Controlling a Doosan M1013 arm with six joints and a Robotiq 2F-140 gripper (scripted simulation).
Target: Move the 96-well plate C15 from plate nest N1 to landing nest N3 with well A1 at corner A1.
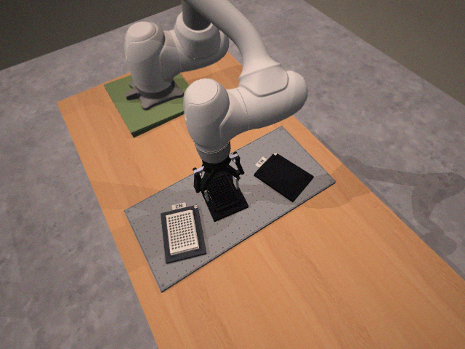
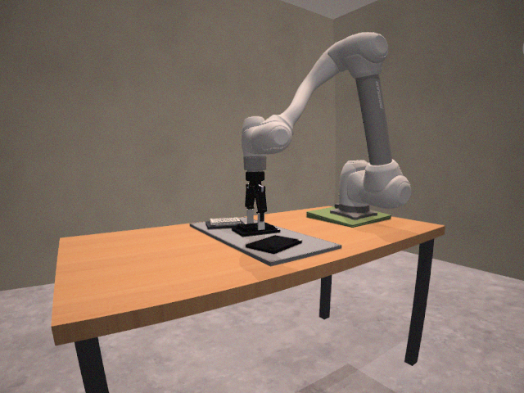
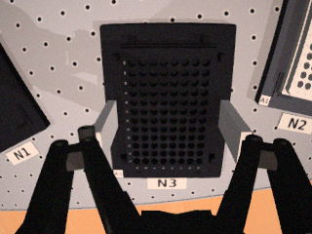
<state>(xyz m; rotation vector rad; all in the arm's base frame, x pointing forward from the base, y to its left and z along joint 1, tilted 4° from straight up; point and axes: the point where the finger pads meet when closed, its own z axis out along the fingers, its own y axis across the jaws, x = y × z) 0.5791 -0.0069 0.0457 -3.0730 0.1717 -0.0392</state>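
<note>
Reading the wrist view from left to right, the bare plate nest N1 [image 3: 16, 113] is lying at the far left of the claw, a flat matte black slab with its white label [image 3: 22, 152] just in front of it on the deck. The deck [image 3: 65, 39] itself is showing as a smooth grey sheet dotted with a regular grid of small dark holes.

In the middle, the claw [image 3: 168, 124] is hanging straight down over the landing nest N3 [image 3: 111, 39], a square black base. Its jaws are standing partly open, and the pale grey rectangular pads [image 3: 105, 120] are flanking the long sides of the 96-well plate C15 [image 3: 166, 111], with a thin gap showing on each side; the claw is gripping nothing. The plate, black and rectangular with a dense grid of round wells, is sitting directly under the claw inside N3, wells facing up. Whether it is seated fully down, I cannot tell. The black linkage arms are spreading out in a V toward the lower corners.

To the right of the claw, the white 96-well plate C51 [image 3: 302, 58] is resting on the dark plate nest N2 [image 3: 276, 58].
</note>
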